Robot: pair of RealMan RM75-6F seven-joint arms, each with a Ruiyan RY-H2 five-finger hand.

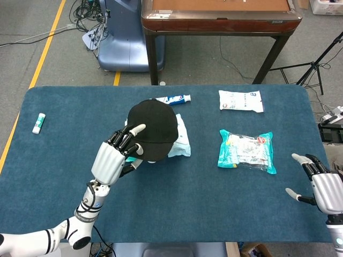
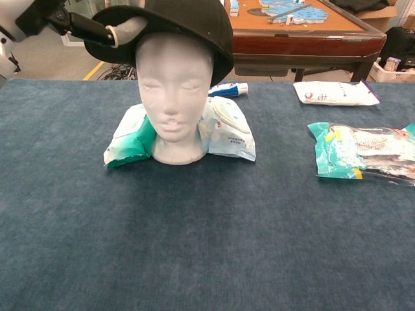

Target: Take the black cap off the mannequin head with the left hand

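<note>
Pinching the brim of the black cap (image 1: 153, 128) is your left hand (image 1: 115, 158), thumb under the brim and fingers (image 1: 126, 140) laid on top. In the chest view the cap sits tilted up off the brow of the mannequin head (image 2: 171, 91), its back edge low on the far side of the head while the brim is raised toward your left hand. The white face is fully uncovered there.

Just beyond the hand, behind the mannequin's base, lies a teal-and-white pouch (image 2: 224, 133) on the blue counter (image 1: 177, 203). Further out past the cap lies a toothpaste tube (image 1: 171, 99). Off to the far side from the cap, near the counter's edge, lies a small white stick (image 1: 38, 123).

Your right hand (image 1: 321, 184) hovers well apart at the opposite edge of the counter, fingers spread, holding nothing. Between the two hands lies a teal snack pack (image 1: 247, 151), with a white packet (image 1: 241, 100) beyond it.
</note>
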